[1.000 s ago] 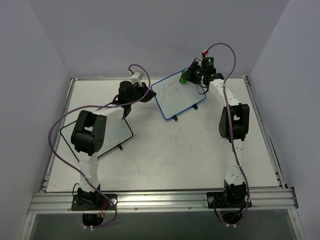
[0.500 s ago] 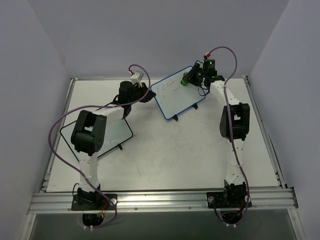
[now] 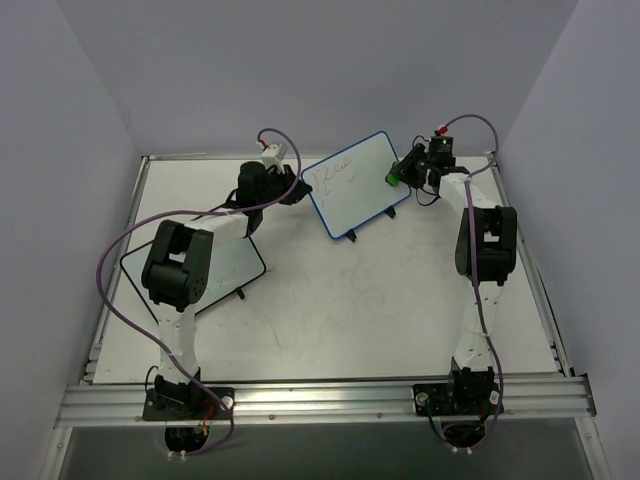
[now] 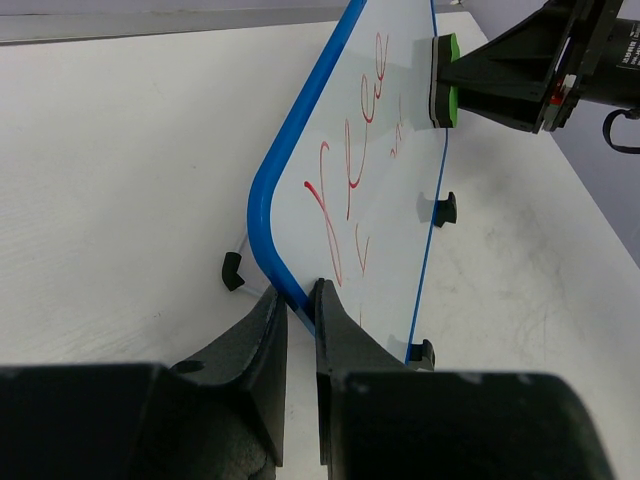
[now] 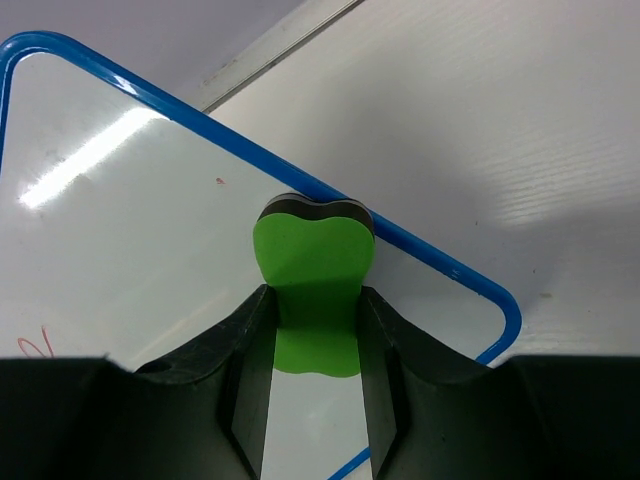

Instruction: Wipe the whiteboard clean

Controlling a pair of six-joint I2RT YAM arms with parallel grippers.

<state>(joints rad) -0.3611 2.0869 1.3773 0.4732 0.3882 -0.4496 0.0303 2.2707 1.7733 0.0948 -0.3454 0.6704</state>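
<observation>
White tabletop (image 3: 330,310) enclosed by pale lilac walls carries the whiteboard (image 3: 355,185) (image 4: 390,240) (image 5: 130,230) on its far half, between the two arms. The board is blue-framed and stands tilted, its face turned toward the near right. Its black feet (image 3: 352,237) (image 4: 445,208) stick out along the lower edge. Red handwriting (image 3: 335,172) (image 4: 345,200) covers the left part of the face, while the right part shows bare white. The left gripper (image 3: 296,188) (image 4: 298,300) is clamped on the blue frame at the board's left edge, just below the rounded corner, with one finger on each side of the rim. At the opposite edge the right gripper (image 3: 400,172) (image 5: 313,295) grasps a green eraser (image 3: 392,178) (image 4: 443,80) (image 5: 313,255) tightly between its fingers. The eraser's dark pad is pressed against the board and overlaps the blue frame near the right-hand corner, well apart from the red writing. On the near left of the table, partly hidden under the left arm, lies a black-framed whiteboard (image 3: 235,268), well apart from the blue one. Purple cables (image 3: 120,250) loop from each arm's wrist back toward its base.
</observation>
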